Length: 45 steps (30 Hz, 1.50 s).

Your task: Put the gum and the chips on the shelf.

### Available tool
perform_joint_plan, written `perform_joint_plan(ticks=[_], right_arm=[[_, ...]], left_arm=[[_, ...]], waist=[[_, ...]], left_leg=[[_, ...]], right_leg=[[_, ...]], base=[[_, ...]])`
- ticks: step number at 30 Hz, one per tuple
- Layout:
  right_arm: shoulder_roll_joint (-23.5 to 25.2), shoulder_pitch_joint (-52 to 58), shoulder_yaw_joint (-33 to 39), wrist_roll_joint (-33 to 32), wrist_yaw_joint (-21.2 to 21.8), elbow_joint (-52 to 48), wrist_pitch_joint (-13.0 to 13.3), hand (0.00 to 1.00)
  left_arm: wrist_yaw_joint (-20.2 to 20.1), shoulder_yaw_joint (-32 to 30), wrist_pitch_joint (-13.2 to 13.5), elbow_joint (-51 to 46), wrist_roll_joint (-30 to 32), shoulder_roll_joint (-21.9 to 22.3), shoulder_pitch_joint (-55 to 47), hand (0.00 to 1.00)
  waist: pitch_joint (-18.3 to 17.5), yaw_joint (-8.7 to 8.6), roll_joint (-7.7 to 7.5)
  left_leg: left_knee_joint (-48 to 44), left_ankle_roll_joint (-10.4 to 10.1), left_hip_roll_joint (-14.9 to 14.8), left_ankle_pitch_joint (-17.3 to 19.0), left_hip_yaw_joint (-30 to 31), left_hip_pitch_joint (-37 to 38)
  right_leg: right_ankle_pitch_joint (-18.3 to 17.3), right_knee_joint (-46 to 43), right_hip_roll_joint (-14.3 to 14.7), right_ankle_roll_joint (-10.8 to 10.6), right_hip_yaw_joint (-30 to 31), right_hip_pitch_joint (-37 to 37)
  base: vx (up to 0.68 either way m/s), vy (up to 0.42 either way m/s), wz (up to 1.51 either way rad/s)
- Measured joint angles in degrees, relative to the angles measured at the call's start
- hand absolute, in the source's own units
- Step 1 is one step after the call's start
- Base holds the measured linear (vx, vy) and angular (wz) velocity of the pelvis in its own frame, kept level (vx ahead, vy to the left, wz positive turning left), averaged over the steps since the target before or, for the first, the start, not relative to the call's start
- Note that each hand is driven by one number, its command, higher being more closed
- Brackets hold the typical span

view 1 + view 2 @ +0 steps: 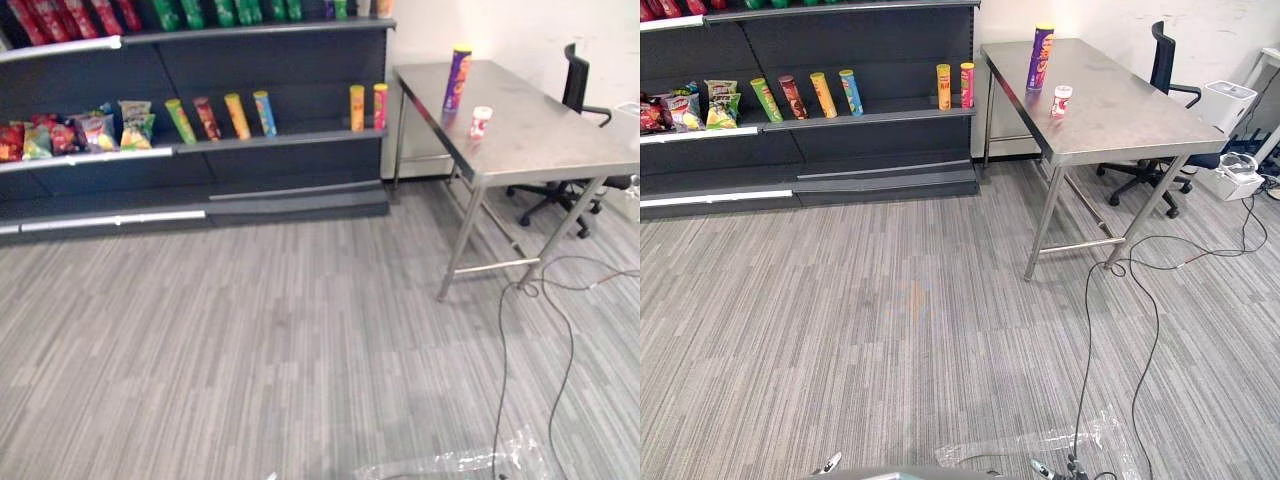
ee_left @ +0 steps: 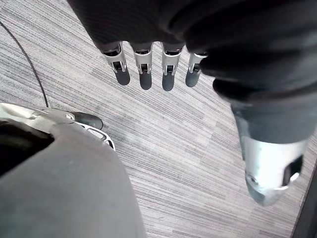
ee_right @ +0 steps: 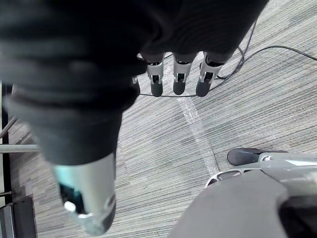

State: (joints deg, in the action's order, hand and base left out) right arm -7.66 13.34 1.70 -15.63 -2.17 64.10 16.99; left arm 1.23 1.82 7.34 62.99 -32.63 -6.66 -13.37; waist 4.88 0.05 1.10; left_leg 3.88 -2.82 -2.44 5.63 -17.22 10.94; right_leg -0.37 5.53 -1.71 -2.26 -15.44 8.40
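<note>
Chips (image 1: 457, 77) are spotted in a tall purple tube, stood upright on the steel tabletop (image 1: 545, 135), towards its far end near the wall. Gum (image 1: 481, 121) is seen just beside it, a small white-and-red tub a little nearer the camera, apart from the tube and not touching it. Both are well away from the shelf (image 1: 285, 139), which is set to the left of the tabletop against the back wall.

On that shelf's middle board a row of tubes (image 1: 222, 117) is laid out. Four are leaned at a tilt, green, red, yellow and blue, and two more are stood upright at the right end, close together. Snack bags (image 1: 80, 130) are lined up further left on the same level. More goods are packed along the board above, cut off by the frame.

An office chair (image 1: 575, 85) is parked behind the tabletop. A clear plastic sheet (image 1: 455, 462) is seen crumpled on the grey striped floor (image 1: 250, 340), close to the robot.

Left hand (image 2: 144, 74) is seen in its wrist view hung over the floor, fingers straight and loosely spread, thumb held apart, nothing gripped. Right hand (image 3: 179, 82) is shown the same way in its own wrist view: fingers relaxed and extended, thumb apart, nothing held. Floor is seen beneath both hands.
</note>
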Motion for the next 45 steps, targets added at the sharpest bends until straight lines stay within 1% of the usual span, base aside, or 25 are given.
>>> perform_joint_plan(ticks=[4, 8, 10, 18, 25, 32, 36, 40, 41, 42, 44, 45], right_arm=[[0.0, -0.7, 0.0, -0.1, 0.4, 0.0, -0.3, 0.00], [0.0, -1.2, 0.2, -0.8, 2.0, 0.0, -0.4, 0.00], [-0.1, -1.3, 0.2, -0.9, 2.6, 0.0, -0.4, 0.00], [-0.1, -1.3, 0.2, -2.5, 4.2, -0.1, -0.4, 0.00], [-0.1, -1.2, 0.2, -2.4, 4.2, -0.1, -0.1, 0.00], [0.1, -1.3, 0.2, -2.5, 4.1, -0.1, 0.0, 0.00], [0.3, -1.3, 0.2, -3.1, 4.0, -0.1, 0.0, 0.00], [0.5, -1.3, 0.2, -3.8, 4.0, -0.1, 0.1, 0.00], [0.7, -1.7, 0.3, -5.3, 3.9, -0.2, 0.4, 0.00], [0.8, -1.9, 0.3, -5.7, 3.9, -0.2, 0.6, 0.00], [0.9, -2.3, 0.3, -5.8, 3.7, -0.2, 0.6, 0.00], [1.3, -2.5, 0.4, -5.7, 3.3, -0.2, 0.6, 0.00]], left_arm=[[0.2, 0.0, 0.1, 0.2, 0.0, 0.0, 0.2, 0.00], [0.2, 0.0, 1.3, 0.2, 0.1, 0.1, 0.4, 0.00], [0.2, 0.0, 1.4, 0.2, 0.1, 0.1, 0.4, 0.00], [0.2, 0.0, 1.6, 0.2, 0.1, 0.1, 0.4, 0.00], [0.3, 0.0, 2.0, 0.2, 0.2, 0.2, 0.3, 0.00], [0.8, 0.0, 2.1, 0.2, 0.2, 0.1, 0.4, 0.00], [1.0, 0.0, 2.0, 0.2, 0.2, 0.0, 0.4, 0.00], [1.1, 0.0, 2.0, 0.3, 0.6, -0.1, 0.4, 0.00], [1.4, 0.0, 2.0, 0.2, 0.7, -0.3, 0.9, 0.00], [1.6, 0.0, 2.0, 0.2, 0.6, -0.3, 1.1, 0.00], [2.4, 0.0, 2.0, 0.2, 0.2, -0.5, 1.7, 0.00], [2.5, -0.1, 1.6, 0.2, 0.0, -1.0, 2.1, 0.00]], waist=[[0.6, 0.00, -0.25], [1.5, 0.02, -0.20], [1.6, 0.01, -0.25], [1.9, 0.02, -0.30], [1.9, 0.03, -0.36], [2.2, 0.05, -0.78], [2.3, 0.05, -0.84], [2.5, 0.01, -1.02], [3.8, -0.06, -1.14], [4.4, -0.17, -1.19], [5.2, -0.17, -1.52], [5.3, -0.21, -1.81]], left_leg=[[0.0, -0.5, 0.0, 0.3, -1.0, 0.5], [0.0, -0.5, -0.1, 0.3, -1.1, 1.2], [0.0, -0.5, -0.2, 0.3, -1.2, 1.2], [0.1, -0.6, -0.3, 0.4, -1.4, 1.4], [0.4, -0.6, -0.3, 0.4, -1.5, 1.7], [1.0, -0.7, -0.2, 0.4, -1.5, 2.4], [0.9, -1.3, -0.2, 0.8, -1.4, 2.7], [0.4, -1.3, -0.2, 0.9, -1.1, 2.3], [-0.3, -1.4, -0.3, 0.9, -1.1, 2.2], [-0.4, -1.5, -0.3, 1.0, -1.0, 2.2], [-1.6, -1.9, -0.6, 1.3, -1.0, 1.5], [-4.0, -3.0, -0.8, 2.3, -1.1, -0.2]], right_leg=[[-0.1, 0.4, 0.0, -0.5, 0.0, 0.9], [-0.6, 0.2, 0.0, -1.4, 0.0, 1.1], [-0.8, 0.1, 0.1, -1.8, 0.0, 1.1], [-0.6, -0.5, 0.1, -1.4, 0.0, 1.1], [-0.6, -0.3, 0.1, -1.3, 0.0, 1.1], [-0.6, 0.4, 0.3, -1.3, -0.1, 1.9], [-0.6, 0.4, 0.3, -1.3, -0.3, 2.2], [-0.8, -0.1, 0.1, -1.2, -0.8, 2.1], [-2.0, -2.1, -0.3, -0.9, -1.2, 1.7], [-2.6, -3.1, -0.4, -0.8, -1.3, 1.4], [-5.1, -7.9, -1.1, -0.3, -1.5, -1.0], [-7.1, -11.7, -1.9, 0.0, -1.7, -3.2]], base=[[-0.01, -0.014, -0.03], [-0.02, -0.017, -0.01], [-0.04, -0.040, -0.01], [-0.06, -0.030, -0.01], [-0.03, -0.018, 0.00], [-0.01, -0.024, 0.00], [-0.01, -0.027, 0.00], [-0.04, -0.031, 0.04], [-0.04, -0.017, 0.12], [-0.07, -0.019, 0.14], [-0.07, -0.023, 0.09], [-0.05, -0.040, 0.14]])
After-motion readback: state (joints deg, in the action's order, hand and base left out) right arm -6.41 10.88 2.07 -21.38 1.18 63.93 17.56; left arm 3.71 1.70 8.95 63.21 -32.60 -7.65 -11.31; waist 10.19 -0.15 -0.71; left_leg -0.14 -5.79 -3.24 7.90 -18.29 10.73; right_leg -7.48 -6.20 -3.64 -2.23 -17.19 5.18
